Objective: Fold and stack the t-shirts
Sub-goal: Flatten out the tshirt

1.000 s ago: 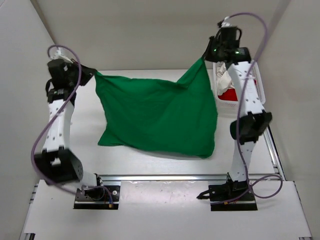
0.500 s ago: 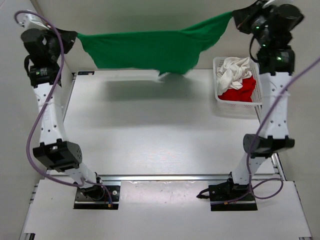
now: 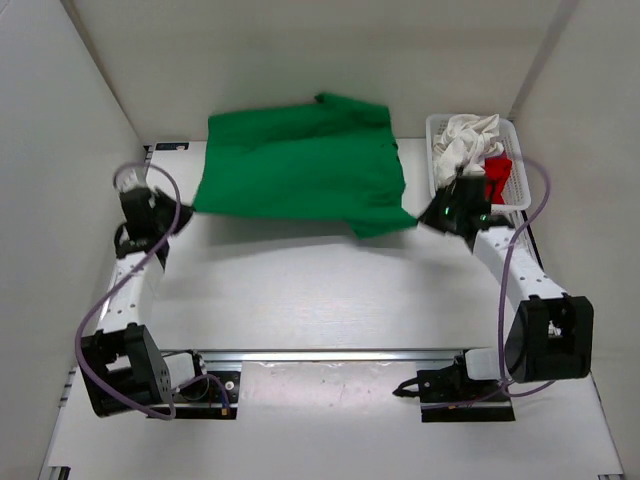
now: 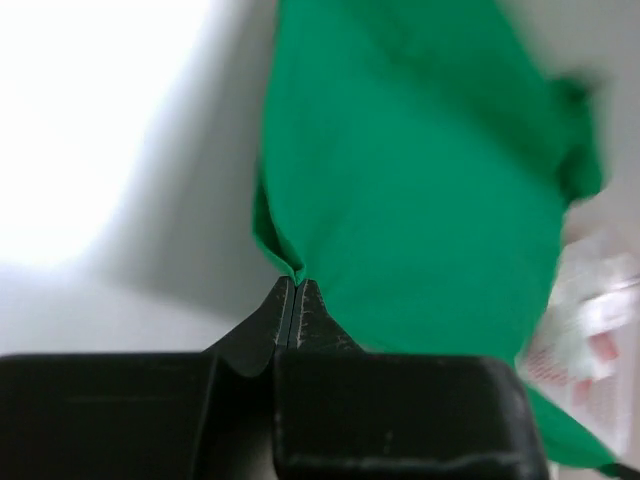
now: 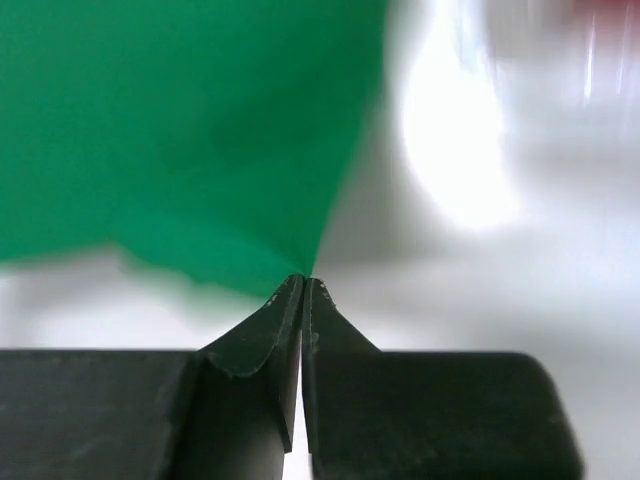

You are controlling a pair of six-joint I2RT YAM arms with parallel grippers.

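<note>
Two grippers hold the green t-shirt [image 3: 300, 165] by its near corners. Well to the left of the basket [image 3: 521, 190], the left gripper [image 3: 185, 210] has its fingers pressed together on the shirt's near-left corner, with a small fold of cloth caught at the tips. The shirt is spread wide over the table [image 3: 320, 290] to the left of the basket, and a shadow lies under its near edge. Whether it rests fully on the table I cannot tell. Just left of the basket's near end, the right gripper [image 3: 425, 218] is clamped on the near-right corner, which is drawn to a point. Inside the basket, the white t-shirt [image 3: 465, 140] lies crumpled at the far end, and the red t-shirt [image 3: 497, 172] lies beside it at its nearer side.
</note>
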